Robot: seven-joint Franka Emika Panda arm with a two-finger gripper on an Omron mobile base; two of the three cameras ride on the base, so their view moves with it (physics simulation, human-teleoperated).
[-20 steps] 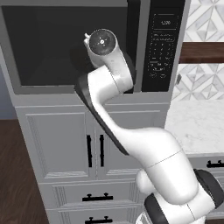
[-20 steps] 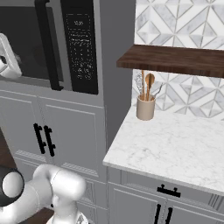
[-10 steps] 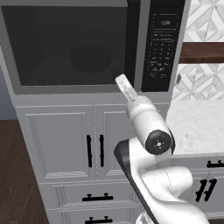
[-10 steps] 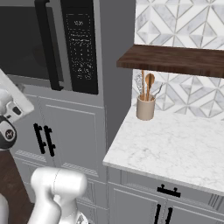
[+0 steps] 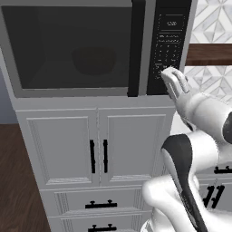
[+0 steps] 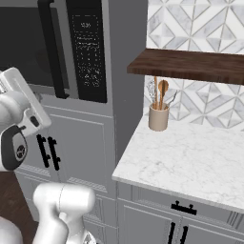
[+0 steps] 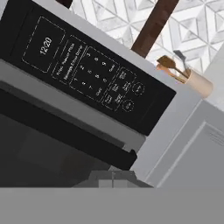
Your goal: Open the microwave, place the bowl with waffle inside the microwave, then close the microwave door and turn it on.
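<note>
- My fingers (image 5: 164,72) are closed and hold nothing; they sit in the air, well back from the keypad (image 5: 168,43). They do not touch it.
- The microwave (image 5: 97,45) stands at the top of a tall grey cabinet (image 5: 97,149), and its door (image 5: 74,45) is shut.
- Through the dark glass I can make out the bowl (image 5: 94,61) inside, a dim round shape near the middle of the cavity. The waffle is too dark to pick out.
- The black bar handle (image 5: 137,47) runs upright between the window and the keypad.
- In the hand view the keypad (image 7: 87,74) runs slantwise across the picture, its small display (image 7: 46,46) reading 12:20, with rows of buttons beyond it.
- From the right base view my white arm (image 6: 19,124) rises at the left edge, below the handle (image 6: 52,47) and the keypad (image 6: 86,50).
- To the right of the microwave lies a white marble bench (image 6: 190,162), with a tan jar (image 6: 158,117) of wooden utensils standing near the wall.
- A dark wood shelf (image 6: 190,64) hangs above the jar on a patterned tile wall (image 6: 200,24).
</note>
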